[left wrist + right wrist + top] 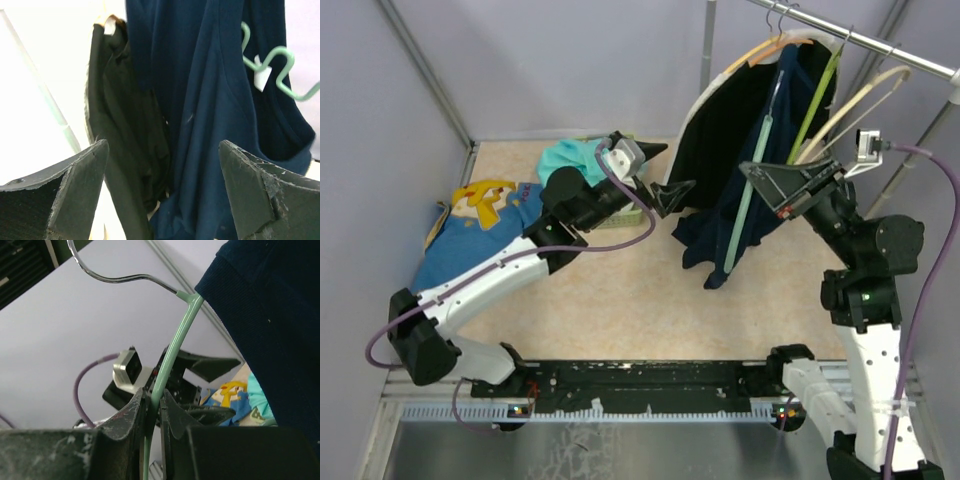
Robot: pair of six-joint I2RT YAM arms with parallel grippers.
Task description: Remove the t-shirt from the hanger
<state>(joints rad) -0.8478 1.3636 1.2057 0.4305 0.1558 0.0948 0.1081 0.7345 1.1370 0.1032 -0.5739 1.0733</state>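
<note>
- Left wrist view: left gripper (162, 145) gapes wide, empty, beside the hanger (270, 65).
- On the hanger's arm: right gripper (154, 402) pinched tight.
- Below the hanger: t-shirt (200, 100), likely soft, light; take its hem.

I see the t-shirt (702, 240) on its hanger (752, 185), under the rail (880, 45) above the far right corner of the table (650, 300). A second garment (715, 130) hangs just left of it, and a clothes heap (480, 235) lies at the far left corner.
</note>
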